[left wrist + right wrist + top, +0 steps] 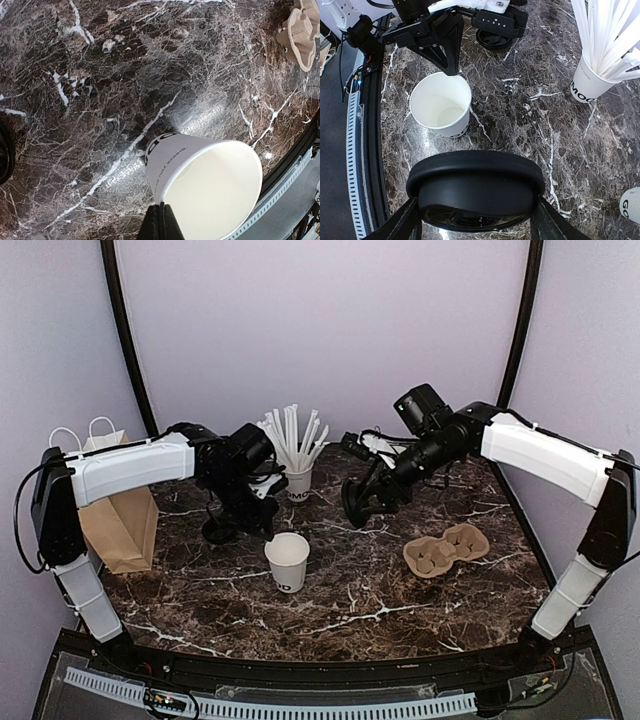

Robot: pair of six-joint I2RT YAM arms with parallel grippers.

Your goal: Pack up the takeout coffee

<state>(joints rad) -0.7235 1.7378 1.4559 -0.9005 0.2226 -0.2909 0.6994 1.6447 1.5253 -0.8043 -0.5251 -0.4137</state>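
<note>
Small white paper cup with dark lettering [287,560] stands open and unlidded mid-worktop [360,605]. Left gripper [452,70] fingers pinch its rim, probably to steady it. Right gripper [358,512] fingers clamp the round black plastic lid [477,187] just beside the cup, apparently poised for capping.

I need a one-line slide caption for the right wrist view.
Right gripper holds black lid near open white cup; left gripper pinches its rim.

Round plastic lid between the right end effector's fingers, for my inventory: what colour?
Black lid, clearest in the right wrist view.
</note>
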